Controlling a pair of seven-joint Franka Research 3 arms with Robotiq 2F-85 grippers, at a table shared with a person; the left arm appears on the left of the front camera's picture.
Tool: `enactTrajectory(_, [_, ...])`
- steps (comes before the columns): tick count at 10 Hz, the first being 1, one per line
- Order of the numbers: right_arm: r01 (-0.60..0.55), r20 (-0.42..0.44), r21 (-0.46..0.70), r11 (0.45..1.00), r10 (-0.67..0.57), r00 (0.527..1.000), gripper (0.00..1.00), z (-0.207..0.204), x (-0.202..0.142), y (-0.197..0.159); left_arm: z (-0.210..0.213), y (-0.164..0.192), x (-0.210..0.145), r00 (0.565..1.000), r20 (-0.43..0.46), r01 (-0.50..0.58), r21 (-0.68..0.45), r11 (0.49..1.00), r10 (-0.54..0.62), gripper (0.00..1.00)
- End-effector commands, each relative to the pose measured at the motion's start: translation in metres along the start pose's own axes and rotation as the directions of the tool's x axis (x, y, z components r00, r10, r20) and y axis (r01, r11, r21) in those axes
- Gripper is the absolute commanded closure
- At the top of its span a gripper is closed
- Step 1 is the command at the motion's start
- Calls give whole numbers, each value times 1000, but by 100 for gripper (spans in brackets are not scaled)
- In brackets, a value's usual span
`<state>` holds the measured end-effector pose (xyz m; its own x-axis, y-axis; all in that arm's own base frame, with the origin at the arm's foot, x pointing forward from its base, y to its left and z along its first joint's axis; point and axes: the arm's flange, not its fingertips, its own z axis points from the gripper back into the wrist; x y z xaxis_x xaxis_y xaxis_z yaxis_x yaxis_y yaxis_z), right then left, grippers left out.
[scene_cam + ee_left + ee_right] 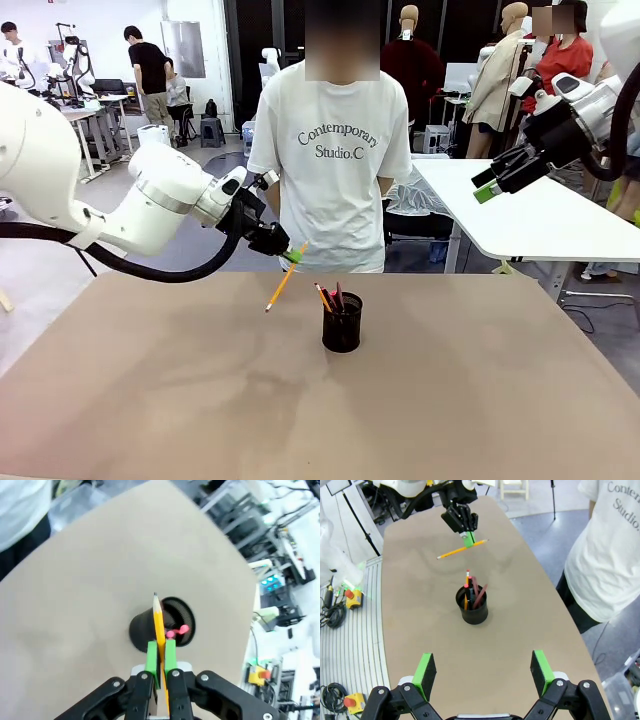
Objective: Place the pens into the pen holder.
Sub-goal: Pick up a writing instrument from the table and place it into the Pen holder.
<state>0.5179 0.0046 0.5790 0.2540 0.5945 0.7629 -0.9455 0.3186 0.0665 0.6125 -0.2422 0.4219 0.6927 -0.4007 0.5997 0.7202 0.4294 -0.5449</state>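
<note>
since the left gripper [291,257] pinches the yellow pencil [282,283] near one end, above the table left of the pen holder [342,322], it could pivot and miss; right gripper [482,672] gapes wide, empty.

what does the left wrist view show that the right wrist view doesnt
Left wrist view alone: its green pads seen close, clamped on the yellow pencil, whose tip points toward the pen holder beyond. Right wrist view alone: the open right gripper, the person's white shirt, and the left gripper seen from afar. Both: pencil, holder with pens inside, tan table.
</note>
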Motion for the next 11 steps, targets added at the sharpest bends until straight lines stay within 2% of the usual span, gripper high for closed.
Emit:
enactTrajectory(1, [-1,-1,0,1000,1,1000,0,0,1,2,12,-2,-15,993,48,109,-80,991,-106,100])
enactTrajectory(2, [-1,-1,0,1000,1,1000,0,0,1,2,14,-6,-15,976,75,215,-132,968,-206,100])
enactTrajectory(3, [-1,-1,0,1000,1,1000,0,0,1,2,13,-8,-12,972,61,231,-80,970,-227,100])
enactTrajectory(4, [-1,-1,0,1000,1,1000,0,0,1,2,6,-3,-1,991,49,128,-78,989,-124,100])
enactTrajectory(7, [-1,-1,0,1000,1,1000,0,0,1,2,6,-3,-1,991,49,128,-78,989,-124,100])
enactTrajectory(8, [-1,-1,0,1000,1,1000,0,0,1,2,4,-3,-3,987,37,158,-77,984,-155,100])
enactTrajectory(10, [-1,-1,0,1000,1,1000,0,0,1,2,7,-8,2,960,169,262,-260,929,-224,100])
enactTrajectory(11, [-1,-1,0,1000,1,1000,0,0,1,2,10,-9,4,935,229,340,-354,871,-271,100])
